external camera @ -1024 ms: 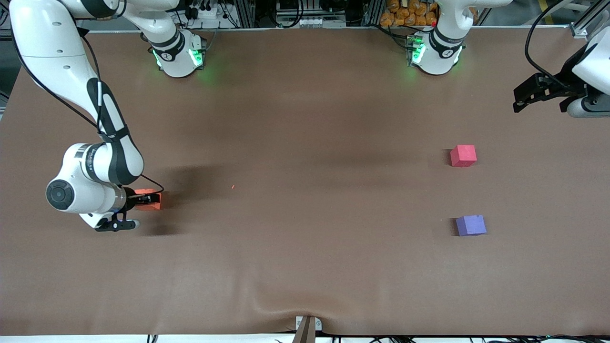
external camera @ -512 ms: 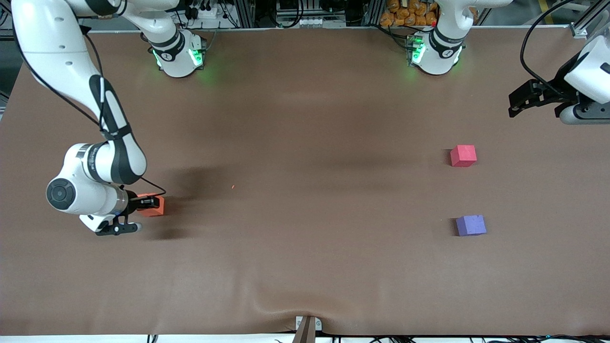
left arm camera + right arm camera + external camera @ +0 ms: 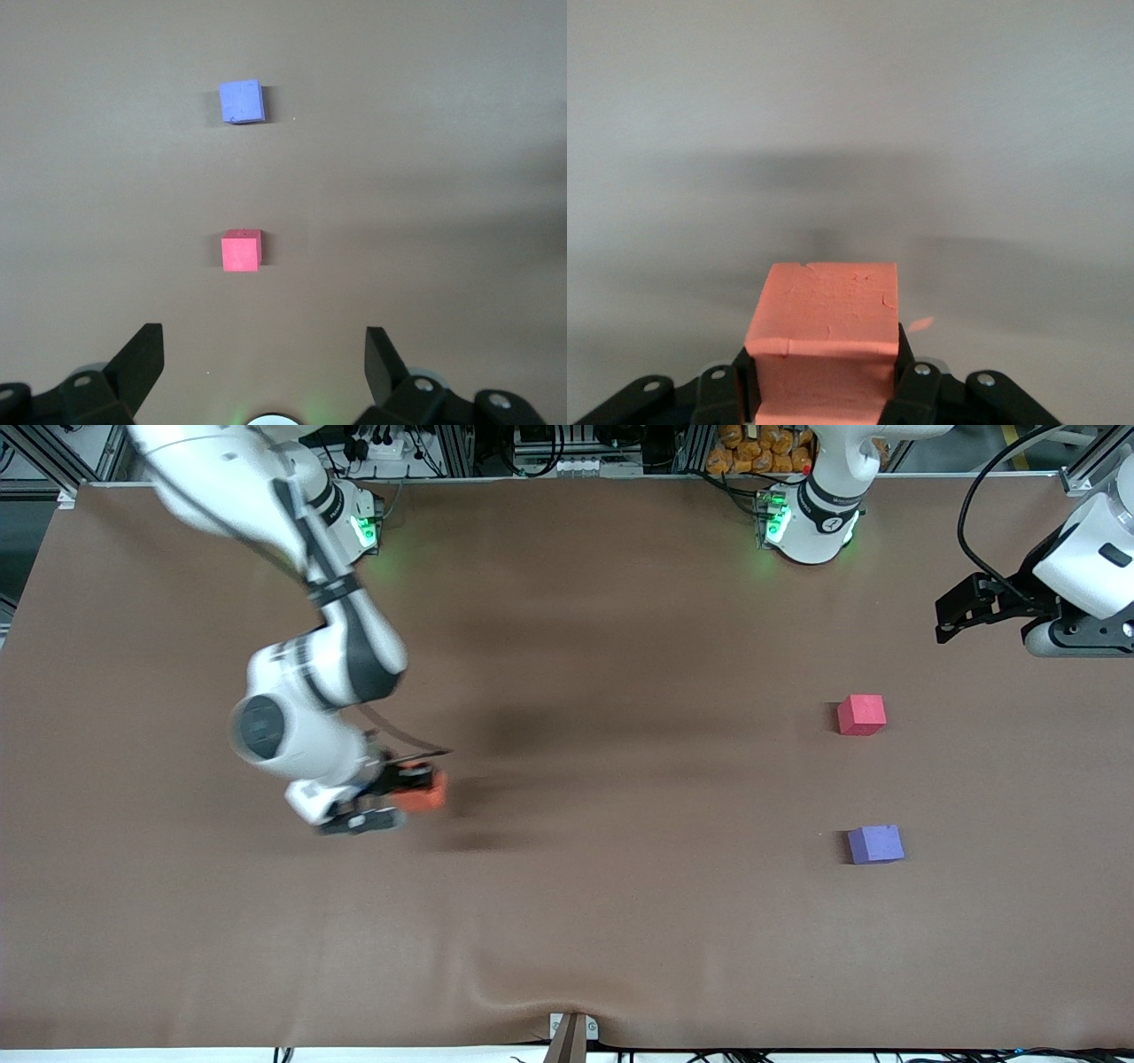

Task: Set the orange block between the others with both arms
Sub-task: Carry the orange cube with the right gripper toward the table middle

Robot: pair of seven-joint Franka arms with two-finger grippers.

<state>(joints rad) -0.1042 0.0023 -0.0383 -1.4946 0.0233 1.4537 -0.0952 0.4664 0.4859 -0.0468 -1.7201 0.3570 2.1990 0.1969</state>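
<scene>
between the right gripper (image 3: 409, 781)'s jaws, over the table (image 3: 567, 921), sits the orange block (image 3: 423, 790), pinched by its side faces; it looks light, soft and dentable. the left gripper (image 3: 961, 614) waits wide open. wide bare room leads to the gap between the red block (image 3: 861, 715) and purple block (image 3: 875, 844).

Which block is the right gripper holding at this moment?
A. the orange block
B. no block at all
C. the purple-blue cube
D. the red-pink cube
A: the right gripper is shut on the orange block, while the red-pink cube and the purple-blue cube lie free on the table.
</scene>
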